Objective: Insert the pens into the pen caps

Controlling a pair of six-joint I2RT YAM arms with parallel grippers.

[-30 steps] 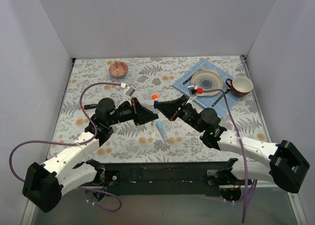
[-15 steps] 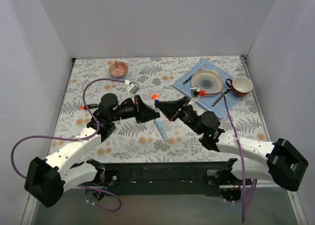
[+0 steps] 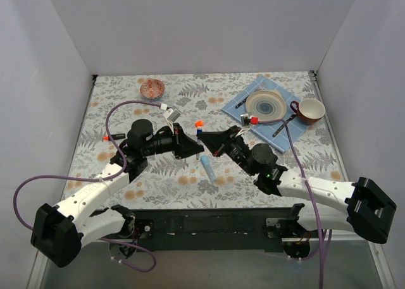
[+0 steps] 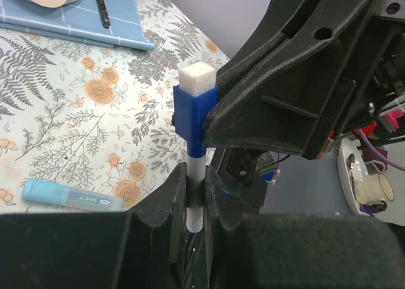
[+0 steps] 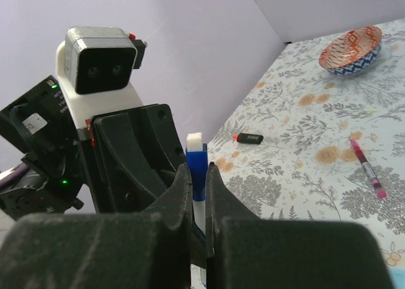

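Two robot arms meet above a flower-patterned table (image 3: 190,94), working on one pen between them. The left gripper (image 4: 195,191) is clamped on the shaft of a thin white pen (image 4: 195,170) and holds it upright. The right gripper (image 5: 197,178) is pinched tight on the dark-blue cap (image 4: 190,115) at the pen's upper end, and the cap's white end shows above the fingers. How far the cap is seated cannot be told.

Four pens can be counted. Besides the held one, a light-blue marker (image 3: 207,167) lies flat on the table just in front of the grippers. A black marker with an orange end (image 5: 249,138) lies well off to the left. A pink-and-white pen (image 5: 367,167) lies apart from it, in the right wrist view only.

Two caps are seen: the dark-blue one in the grip and an orange cap (image 3: 199,123) just behind the grippers.

At the far right, one blue cloth (image 3: 256,86) carries one plate (image 3: 266,103) and two dark pieces of cutlery (image 3: 241,102), with one red cup (image 3: 310,110) at its edge. One patterned bowl (image 3: 152,88) sits at the far left.
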